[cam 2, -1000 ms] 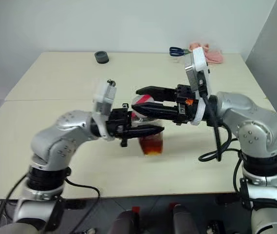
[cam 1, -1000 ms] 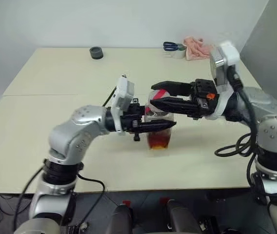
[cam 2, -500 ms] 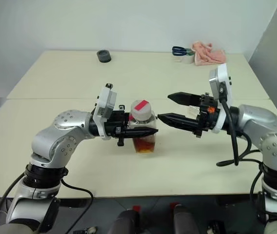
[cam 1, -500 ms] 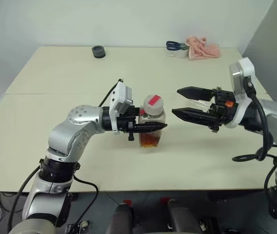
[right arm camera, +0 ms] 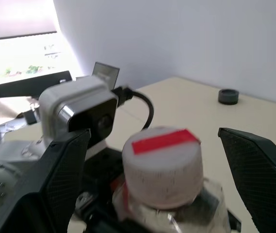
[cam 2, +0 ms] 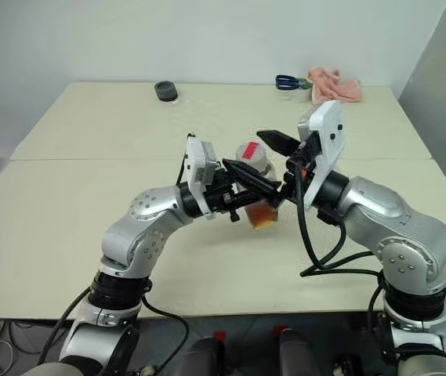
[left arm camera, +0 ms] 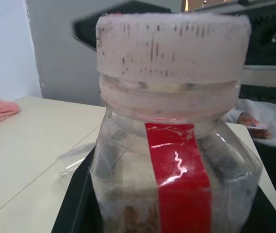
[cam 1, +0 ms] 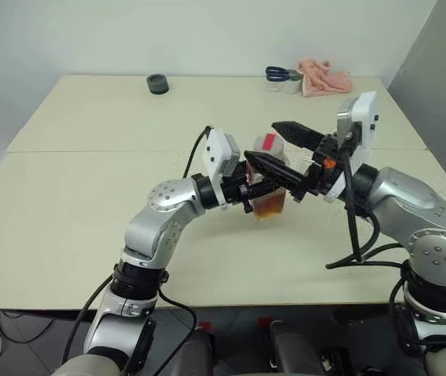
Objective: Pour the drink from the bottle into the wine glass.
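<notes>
My left gripper [cam 1: 259, 191] is shut on the body of the bottle [cam 1: 270, 200], a small clear one with a red label strip [left arm camera: 179, 179] and a pale cap [right arm camera: 163, 162] that has a red strip on top. The amber drink [cam 2: 262, 216] fills its lower part. The bottle leans a little near the middle of the table [cam 1: 89, 125]. My right gripper [right arm camera: 153, 133] is open, its two black fingers [right arm camera: 62, 179] straddling the cap without touching it. The wine glass is on the table, mostly hidden by my right gripper.
At the table's far edge lie a dark round lid [cam 1: 157, 83] on the left, and blue-handled scissors [cam 1: 279, 74], a white roll [cam 1: 289, 85] and a pink cloth [cam 1: 324, 77] on the right. A seam [cam 1: 89, 151] runs across the tabletop.
My right gripper let go of the cap, drew off to the right wide open, then came back to straddle the cap. My left gripper carried the bottle to the right.
</notes>
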